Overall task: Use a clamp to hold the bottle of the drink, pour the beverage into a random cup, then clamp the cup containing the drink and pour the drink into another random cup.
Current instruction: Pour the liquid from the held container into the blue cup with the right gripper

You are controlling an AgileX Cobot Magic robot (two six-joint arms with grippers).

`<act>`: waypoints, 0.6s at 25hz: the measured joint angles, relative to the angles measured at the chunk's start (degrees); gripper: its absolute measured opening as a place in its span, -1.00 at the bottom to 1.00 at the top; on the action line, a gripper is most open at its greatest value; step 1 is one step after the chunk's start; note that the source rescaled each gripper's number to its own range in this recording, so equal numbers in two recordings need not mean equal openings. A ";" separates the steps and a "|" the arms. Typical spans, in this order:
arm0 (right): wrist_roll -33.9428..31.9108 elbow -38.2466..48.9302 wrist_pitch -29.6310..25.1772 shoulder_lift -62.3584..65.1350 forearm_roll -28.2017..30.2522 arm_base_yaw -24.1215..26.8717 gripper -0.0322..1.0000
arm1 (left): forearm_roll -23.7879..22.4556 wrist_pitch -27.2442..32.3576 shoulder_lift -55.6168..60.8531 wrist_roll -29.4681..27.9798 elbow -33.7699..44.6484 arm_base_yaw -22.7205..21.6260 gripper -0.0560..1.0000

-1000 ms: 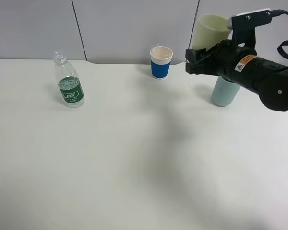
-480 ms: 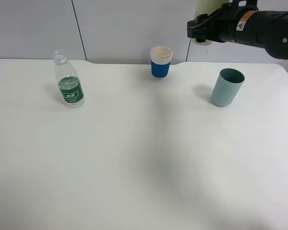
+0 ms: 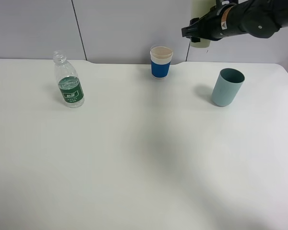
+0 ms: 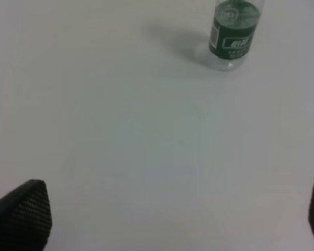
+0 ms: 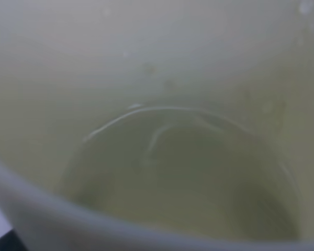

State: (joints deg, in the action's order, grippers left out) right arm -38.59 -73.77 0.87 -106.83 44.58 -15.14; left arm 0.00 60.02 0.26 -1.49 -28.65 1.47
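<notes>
The pale yellow-green tumbler [image 3: 198, 14] is mostly hidden behind the right gripper [image 3: 191, 31] and cut off at the picture's top; its inside shows only blurred. The bottle [image 3: 69, 86] bears label marks too small to read.

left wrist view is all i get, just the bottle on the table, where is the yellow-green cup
Observer: The yellow-green cup is off the table, held in the air by the right pincer.
Operator: anything in it
Observer: The right wrist view looks straight into it: drops on the inner wall and what seems to be a little clear liquid at the bottom.
Operator: and the white cup
Observer: The white cup with the blue band stands at the back of the table, below and to the left of the held cup in the high view.
</notes>
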 joint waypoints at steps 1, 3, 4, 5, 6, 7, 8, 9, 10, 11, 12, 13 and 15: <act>-0.86 -1.00 -0.87 -0.68 1.81 -0.25 -0.94 | 0.00 0.00 0.00 0.00 0.00 0.00 1.00; -1.80 -3.41 -4.04 -2.14 4.44 -0.78 -0.94 | 0.00 0.00 0.00 0.00 0.00 0.00 1.00; -1.85 -4.48 -5.38 -2.89 5.62 -1.02 -0.94 | 0.00 0.00 0.00 0.00 0.00 0.00 1.00; -1.85 -5.24 -6.24 -3.45 6.47 -1.16 -0.94 | 0.00 0.00 0.00 0.00 0.00 0.00 1.00; -1.97 -5.81 -6.93 -4.04 7.26 -1.16 -0.94 | 0.00 0.00 0.00 0.00 0.00 0.00 1.00; -2.08 -6.12 -7.05 -4.48 8.04 -1.16 -0.94 | 0.00 0.00 0.00 0.00 0.00 0.00 1.00; -2.08 -6.12 -7.05 -4.48 8.04 -1.16 -0.94 | 0.00 0.00 0.00 0.00 0.00 0.00 1.00; -2.23 -6.57 -7.67 -5.19 9.26 -1.38 -0.94 | 0.00 0.00 0.00 0.00 0.00 0.00 1.00; -2.23 -7.05 -8.50 -5.64 10.06 -1.71 -0.94 | 0.00 0.00 0.00 0.00 0.00 0.00 1.00; -1.89 -7.60 -9.32 -6.14 10.84 -2.05 -0.94 | 0.00 0.00 0.00 0.00 0.00 0.00 1.00; -1.36 -8.18 -9.87 -6.69 11.33 -2.51 -0.94 | 0.00 0.00 0.00 0.00 0.00 0.00 1.00; -1.36 -8.18 -9.87 -6.69 11.33 -2.51 -0.94 | 0.00 0.00 0.00 0.00 0.00 0.00 1.00; 0.02 -9.66 -10.08 -7.95 11.74 -3.30 -0.94 | 0.00 0.00 0.00 0.00 0.00 0.00 1.00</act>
State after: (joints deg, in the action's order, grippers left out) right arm -38.57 -83.42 -9.21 -114.77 56.33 -18.44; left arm 0.00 60.02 0.26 -1.49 -28.65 1.47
